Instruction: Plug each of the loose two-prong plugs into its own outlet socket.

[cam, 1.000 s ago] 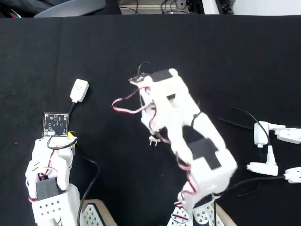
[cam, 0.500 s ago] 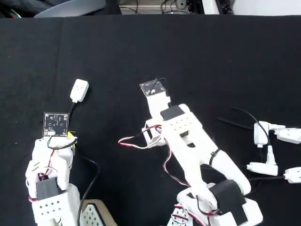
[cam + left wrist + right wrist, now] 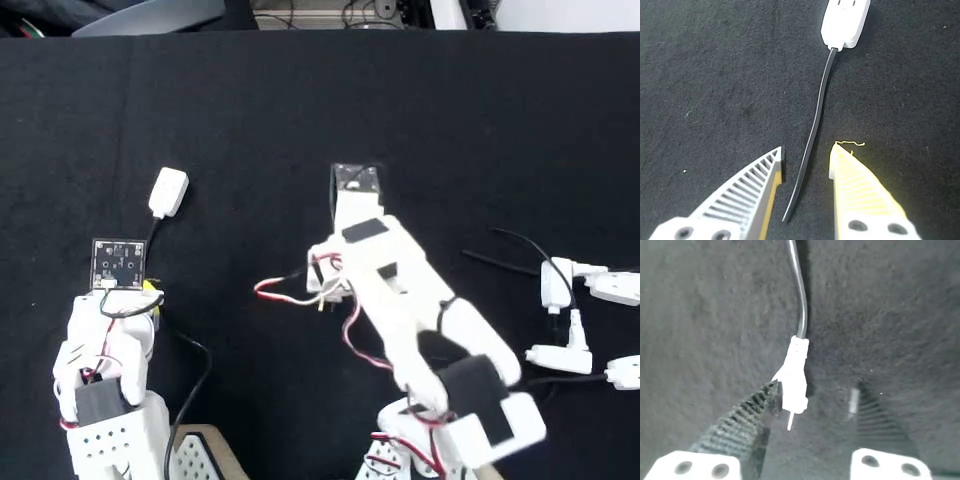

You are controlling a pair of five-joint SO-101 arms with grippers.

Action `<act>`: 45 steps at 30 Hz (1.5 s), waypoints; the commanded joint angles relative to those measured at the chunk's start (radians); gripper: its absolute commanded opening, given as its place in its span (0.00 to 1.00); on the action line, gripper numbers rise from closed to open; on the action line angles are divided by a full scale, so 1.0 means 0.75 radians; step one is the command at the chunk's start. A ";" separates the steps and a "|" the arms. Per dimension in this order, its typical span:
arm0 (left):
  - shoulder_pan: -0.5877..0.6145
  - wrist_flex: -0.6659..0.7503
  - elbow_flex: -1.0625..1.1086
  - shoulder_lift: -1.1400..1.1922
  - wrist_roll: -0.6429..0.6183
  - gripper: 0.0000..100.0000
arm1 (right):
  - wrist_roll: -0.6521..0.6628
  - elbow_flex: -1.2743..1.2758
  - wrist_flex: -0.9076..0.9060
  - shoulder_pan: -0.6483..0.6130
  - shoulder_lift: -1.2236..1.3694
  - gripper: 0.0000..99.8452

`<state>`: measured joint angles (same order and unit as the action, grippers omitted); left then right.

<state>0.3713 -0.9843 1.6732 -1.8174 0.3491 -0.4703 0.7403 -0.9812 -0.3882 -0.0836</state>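
White two-prong plug flat on the black table, near mid-table. Lying between the fingers of the right hand, hard beside one finger and clear of the other. Long axis in line with the fingers: thin metal prong pointing back toward the wrist, black cord curving away off the far end. One prong plain to see, the second not made out. Slim moulded body, widening toward the prong end. Right hand spread apart, clamped on nothing. Judging by that alignment, likely little more needed than closing across the plug's width.

Farther out, a white outlet socket flat on the table ahead of the left hand, slots at its far end, its black lead running back between the fingers. Left hand likewise spread and holding nothing, and the nearer of the two to that socket. Socket and plug well apart across the table. Other white plugs and sockets clustered at the table's right edge.
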 commanded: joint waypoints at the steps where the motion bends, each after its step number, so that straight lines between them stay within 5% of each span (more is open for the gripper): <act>1: 0.013 0.029 -0.001 -0.006 0.006 0.16 | -0.027 -0.101 -0.041 0.016 0.050 0.25; 14: 0.013 0.029 -0.001 -0.006 0.006 0.16 | -0.039 -0.101 0.049 0.008 0.081 0.13; 19: 0.013 0.029 -0.001 -0.006 0.006 0.16 | -0.039 -0.105 0.049 0.010 0.081 0.01; 28: 0.013 0.029 -0.001 -0.006 0.006 0.16 | -0.031 -0.116 -0.002 0.000 0.081 0.03; 37: 0.013 0.029 -0.001 -0.006 0.006 0.16 | -0.027 -0.238 -0.145 -0.190 0.085 0.03; 45: 0.013 0.027 -0.003 -0.006 0.006 0.16 | -0.027 -0.355 -0.200 -0.207 0.345 0.03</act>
<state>0.3713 -0.9843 1.6732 -1.8174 0.3491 -0.4887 0.5332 -1.1224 -0.5232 0.1051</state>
